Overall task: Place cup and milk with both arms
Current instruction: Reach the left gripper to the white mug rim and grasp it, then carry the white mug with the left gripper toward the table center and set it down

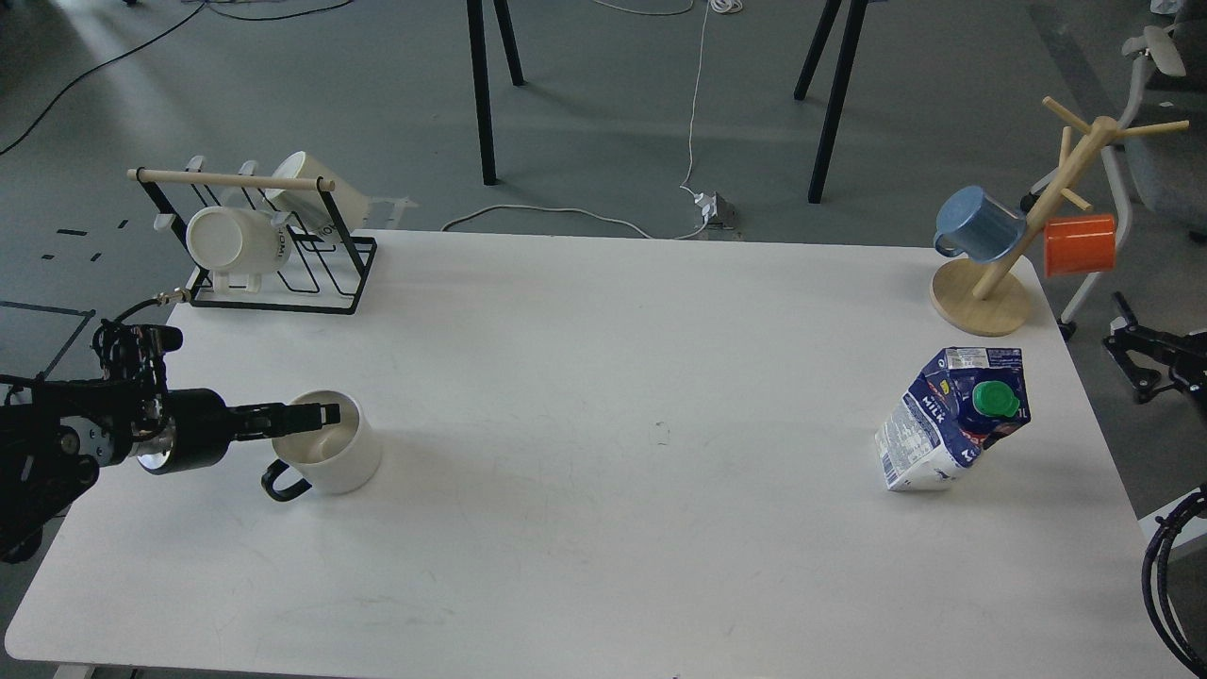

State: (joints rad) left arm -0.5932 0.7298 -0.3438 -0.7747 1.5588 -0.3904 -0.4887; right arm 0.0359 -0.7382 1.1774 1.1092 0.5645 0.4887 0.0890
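— Cream-white and squat, the ceramic cup [335, 453] with the black loop handle stands on your left side of the white table [603, 377], near the front-left edge. Where do you put your left gripper [316, 415]?

— At the cup's rim. Its dark fingers reach over the near wall and seem to dip into the pale inside, as if one finger is within and one without. From this angle you cannot tell whether they are closed on the wall or only resting there, so count the grasp as unconfirmed.

— And the milk?

— The small dark-blue and white gable-top milk carton [952, 420] with the round green screw cap stands well apart from the cup, far over on your right, leaning a little. Nothing touches it. Your right gripper only just shows, dark at the right edge.

— So how far along are you?

— Early, by my reckoning. Both things rest on the table, the cup is only just being taken, and the carton has yet to be approached. Grasping both, carrying them and setting them down all remain.

— Anything nearby to mind?

— The black wire rack [273, 273] of white mugs stands behind the cup, clear of it.
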